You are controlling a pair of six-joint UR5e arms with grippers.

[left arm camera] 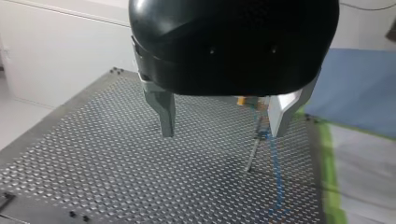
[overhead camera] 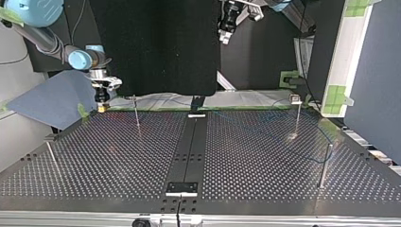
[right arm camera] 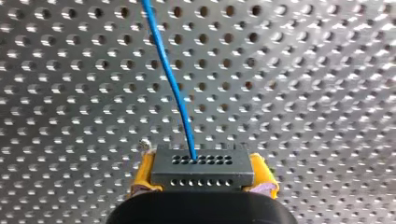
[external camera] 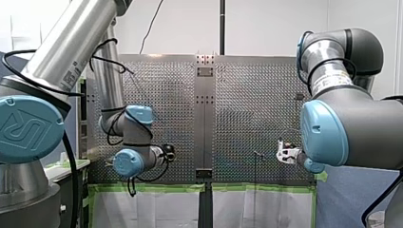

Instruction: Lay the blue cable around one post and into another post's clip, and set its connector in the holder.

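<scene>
At upper left of top view, our right gripper (overhead camera: 101, 107) clamps connector (right arm camera: 202, 167) w/ cable (right arm camera: 170, 79); left gripper (left arm camera: 223, 133) wide open, empty.

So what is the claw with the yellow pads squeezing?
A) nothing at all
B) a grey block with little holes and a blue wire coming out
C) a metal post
B: in the right wrist view, my right gripper has its yellow pads clamped on both sides of the grey connector, with the blue cable running out of it.

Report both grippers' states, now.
Left gripper: open, holding nothing.
Right gripper: shut on the connector.
</scene>
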